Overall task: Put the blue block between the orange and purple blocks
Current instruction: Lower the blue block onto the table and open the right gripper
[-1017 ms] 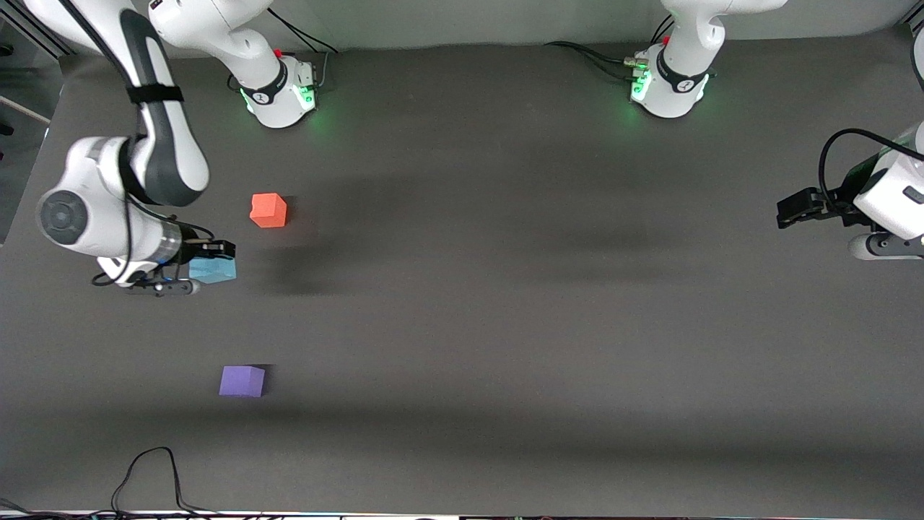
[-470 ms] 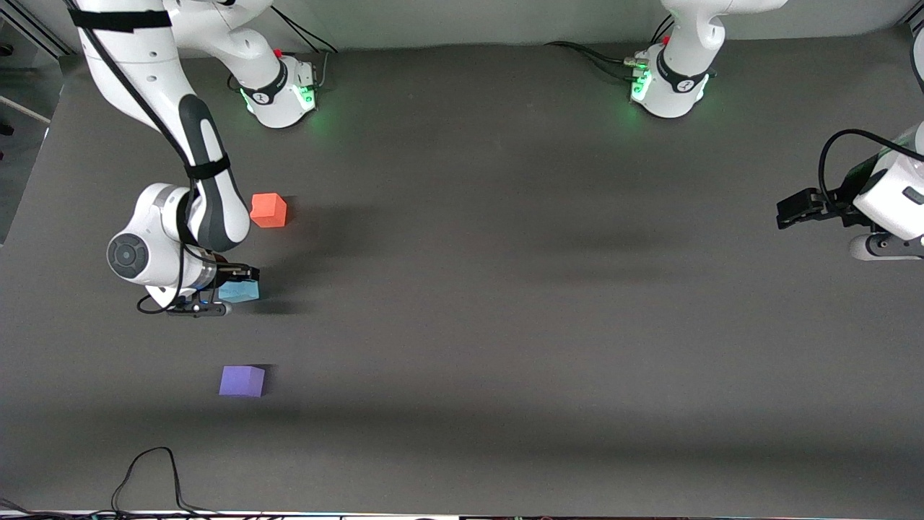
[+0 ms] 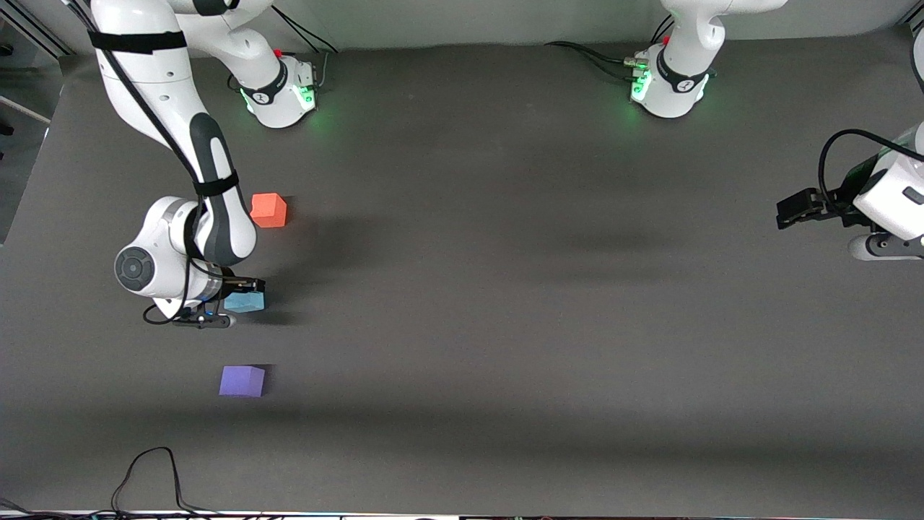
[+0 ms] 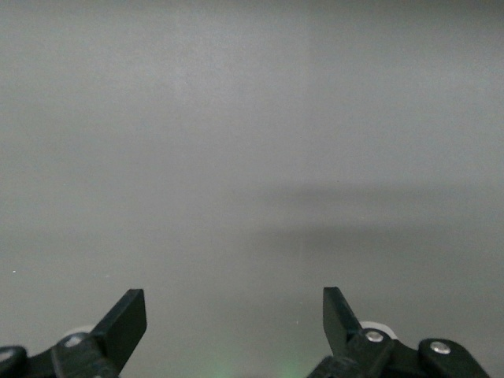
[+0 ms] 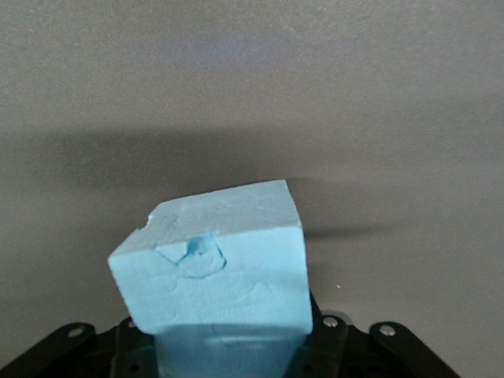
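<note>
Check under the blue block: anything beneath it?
Only bare table and the block's shadow show below the blue block, shut in the right gripper between the orange block and purple block. Its underside is hidden.

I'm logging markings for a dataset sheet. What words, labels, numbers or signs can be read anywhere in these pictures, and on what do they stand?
None can be read.
Blue block, held in the right tool: no print, only dents in the foam.
Orange block and purple block: plain faces.
Dark bands on the arm bases: small marks, too small to read.
Left tool, waiting open: no lettering visible.
</note>
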Motion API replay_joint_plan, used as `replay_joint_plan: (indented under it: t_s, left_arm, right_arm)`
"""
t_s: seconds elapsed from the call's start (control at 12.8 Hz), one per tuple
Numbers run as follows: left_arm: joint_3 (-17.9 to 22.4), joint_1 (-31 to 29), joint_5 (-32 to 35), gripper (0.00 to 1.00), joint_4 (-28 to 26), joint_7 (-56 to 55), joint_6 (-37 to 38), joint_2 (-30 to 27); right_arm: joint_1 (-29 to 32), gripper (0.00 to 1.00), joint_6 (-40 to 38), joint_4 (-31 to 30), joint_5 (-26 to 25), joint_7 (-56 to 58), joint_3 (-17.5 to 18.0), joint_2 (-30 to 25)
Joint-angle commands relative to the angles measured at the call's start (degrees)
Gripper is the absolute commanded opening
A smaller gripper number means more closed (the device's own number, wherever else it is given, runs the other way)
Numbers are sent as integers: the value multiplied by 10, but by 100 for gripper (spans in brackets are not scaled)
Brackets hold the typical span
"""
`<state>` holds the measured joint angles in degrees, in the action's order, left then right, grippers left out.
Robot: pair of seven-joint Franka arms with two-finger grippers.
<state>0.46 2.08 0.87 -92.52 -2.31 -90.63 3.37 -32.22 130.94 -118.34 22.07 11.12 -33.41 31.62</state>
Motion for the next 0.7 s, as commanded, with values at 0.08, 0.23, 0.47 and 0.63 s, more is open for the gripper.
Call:
replay_joint_plan:
  t_s: [0.08, 0.23, 0.47, 0.63]
  left_arm:
    - [2, 2, -3, 100, 4, 6, -3, 2]
    - [2, 2, -3, 100, 4, 6, -3, 2]
    - [2, 2, -3, 100, 4, 6, -3, 2]
    - [2, 2, -3, 100, 4, 6, -3, 2]
  right_arm:
    - [-1, 28, -3, 12, 18, 17, -1, 13]
    - [-3, 29, -3, 12, 25, 16, 0, 13]
    - [-7, 32, -4, 10, 42, 17, 0, 15]
    - [-7, 47, -4, 11, 43, 17, 0, 16]
